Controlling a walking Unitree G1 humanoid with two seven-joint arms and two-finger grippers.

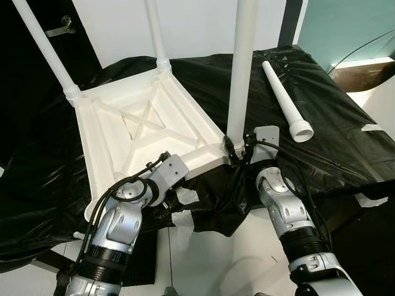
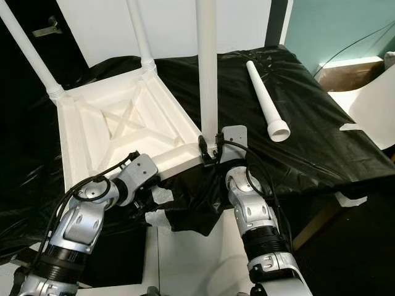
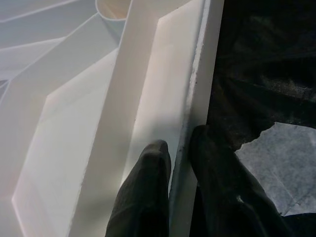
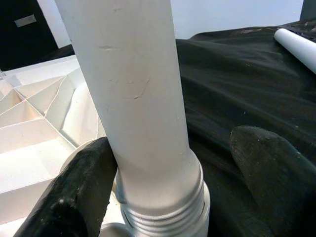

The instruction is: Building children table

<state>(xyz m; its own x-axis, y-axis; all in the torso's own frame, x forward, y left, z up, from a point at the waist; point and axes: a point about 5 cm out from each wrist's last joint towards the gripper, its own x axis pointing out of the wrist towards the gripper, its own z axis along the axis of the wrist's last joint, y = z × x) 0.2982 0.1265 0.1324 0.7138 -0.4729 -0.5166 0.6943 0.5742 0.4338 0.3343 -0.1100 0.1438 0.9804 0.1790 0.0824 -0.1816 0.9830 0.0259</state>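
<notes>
Your right claw (image 4: 163,197) straddled the upright table leg (image 1: 241,68) at its threaded base, one finger touching, not clenched. Your left claw (image 3: 180,163) pinched the upturned tabletop (image 1: 142,123) rim; the spare leg (image 1: 285,102) lay beyond on the worktop (image 1: 333,123), nearer your right.

White tabletop (image 1: 148,129) lies upside-down with three legs (image 1: 241,68) upright; a fourth leg (image 1: 285,102) lies loose beside.

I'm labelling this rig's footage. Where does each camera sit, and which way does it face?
Left eye: on the head, facing down at the upturned white tabletop on black sheeting; both arms show.
Right eye: beside it, same scene, with the loose leg.
Left wrist: along the left pincer, its fingers astride the tabletop's edge.
Right wrist: along the right pincer, around the near leg, one finger off it.
Both wrist views share the tabletop's ribs.
</notes>
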